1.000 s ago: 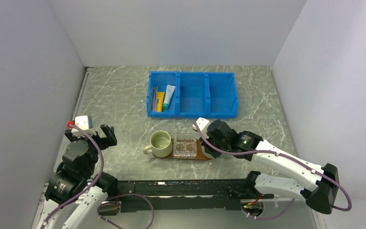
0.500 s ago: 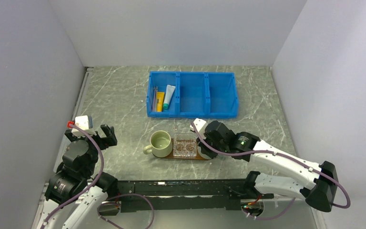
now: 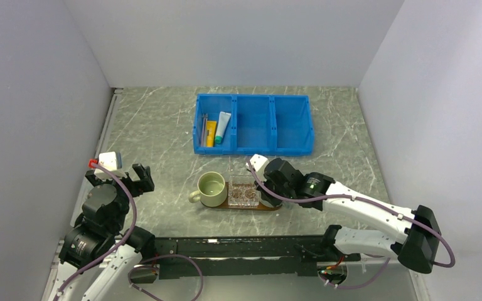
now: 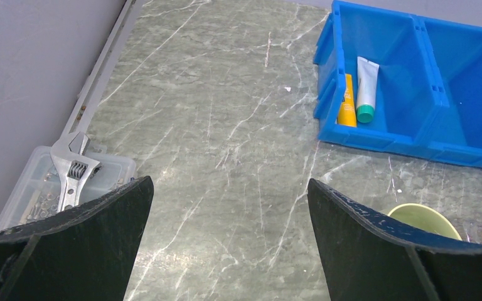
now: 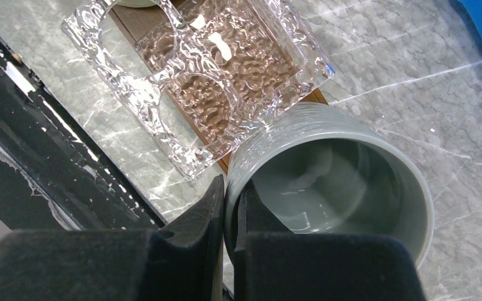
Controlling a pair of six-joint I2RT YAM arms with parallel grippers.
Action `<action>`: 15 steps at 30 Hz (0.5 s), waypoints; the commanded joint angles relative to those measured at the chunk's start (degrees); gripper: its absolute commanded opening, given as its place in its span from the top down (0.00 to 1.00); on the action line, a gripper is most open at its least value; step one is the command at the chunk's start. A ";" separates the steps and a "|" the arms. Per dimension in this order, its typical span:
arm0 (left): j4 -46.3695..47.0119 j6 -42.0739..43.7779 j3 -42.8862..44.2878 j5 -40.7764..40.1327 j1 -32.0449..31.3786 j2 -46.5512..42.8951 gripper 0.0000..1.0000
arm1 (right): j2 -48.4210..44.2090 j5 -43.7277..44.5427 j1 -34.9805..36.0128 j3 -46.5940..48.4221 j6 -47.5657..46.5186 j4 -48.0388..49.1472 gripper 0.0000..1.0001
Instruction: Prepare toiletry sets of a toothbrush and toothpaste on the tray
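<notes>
Bare marble tabletop point(image 3: 157, 132) left of blue bin point(image 3: 289, 125) and between bin and tray point(image 3: 226, 205), passable. Tray crowded: green mug point(image 3: 212, 187) left, clear holder point(image 3: 243, 192) middle, grey mug point(image 5: 332, 182) right, right gripper point(image 5: 231, 200) pinching its rim.

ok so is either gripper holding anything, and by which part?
The right gripper is shut on the grey mug, pinching its wall at the rim, one finger inside and one outside. The left gripper is open and holds nothing.

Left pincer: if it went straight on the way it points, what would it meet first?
Probably the bare table: only marble shows inside the open left pincer; the blue bin lies farther ahead, off to the right. Depth is unclear.
</notes>
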 commanded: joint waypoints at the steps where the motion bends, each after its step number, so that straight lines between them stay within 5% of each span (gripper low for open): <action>1: 1.65 0.61 0.24 0.64 0.30 -0.38 0.01 | 0.00 3.15 0.31 1.20 0.43 5.83 1.00; 15: 1.74 0.69 0.15 0.73 0.31 -0.01 0.01 | 2.86 2.91 0.25 1.20 0.31 6.47 1.00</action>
